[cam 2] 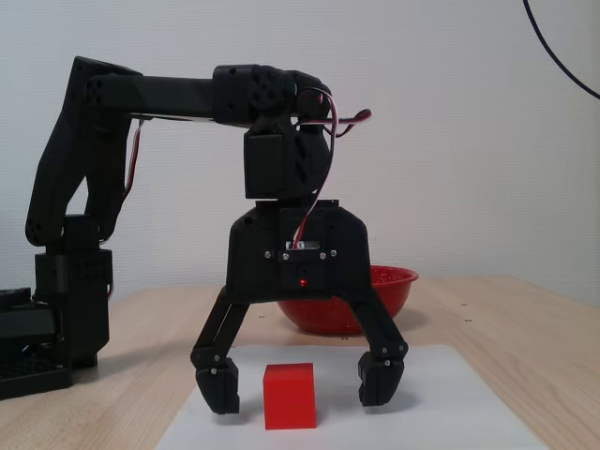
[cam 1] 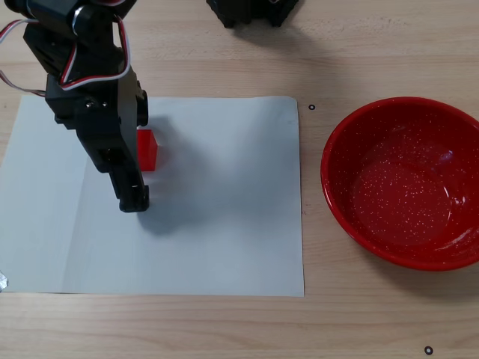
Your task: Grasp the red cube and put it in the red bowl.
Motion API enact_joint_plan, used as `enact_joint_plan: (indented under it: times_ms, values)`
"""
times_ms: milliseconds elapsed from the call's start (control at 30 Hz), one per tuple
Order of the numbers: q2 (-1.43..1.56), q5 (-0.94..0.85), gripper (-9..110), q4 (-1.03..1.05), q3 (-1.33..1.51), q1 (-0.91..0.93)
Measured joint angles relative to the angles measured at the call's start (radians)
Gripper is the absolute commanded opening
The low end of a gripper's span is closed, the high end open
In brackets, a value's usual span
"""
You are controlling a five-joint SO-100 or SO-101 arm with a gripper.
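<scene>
The red cube [cam 1: 147, 149] sits on a white sheet of paper, partly under the black gripper [cam 1: 139, 155] in a fixed view from above. In a fixed view from table level the gripper [cam 2: 298, 389] points down and is open. Its two fingers stand on either side of the cube [cam 2: 289, 396] with gaps on both sides, touching nothing. The red bowl [cam 1: 404, 179] stands empty on the wooden table, well to the right of the paper. From table level the bowl [cam 2: 394, 281] shows behind the gripper.
The white paper [cam 1: 224, 217] lies on the wooden table [cam 1: 224, 329]. The arm's black base [cam 2: 47, 319] stands at the left from table level. Another black part [cam 1: 251, 11] sits at the top edge from above. Small black marks [cam 1: 311, 107] dot the table.
</scene>
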Motion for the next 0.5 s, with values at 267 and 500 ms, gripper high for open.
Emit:
enact_joint_plan:
  times_ms: [267, 500]
  values:
    - [0.000, 0.000, 45, 0.000, 0.000, -0.006]
    - [-0.028, 0.040, 17, 0.006, -0.043, 0.000]
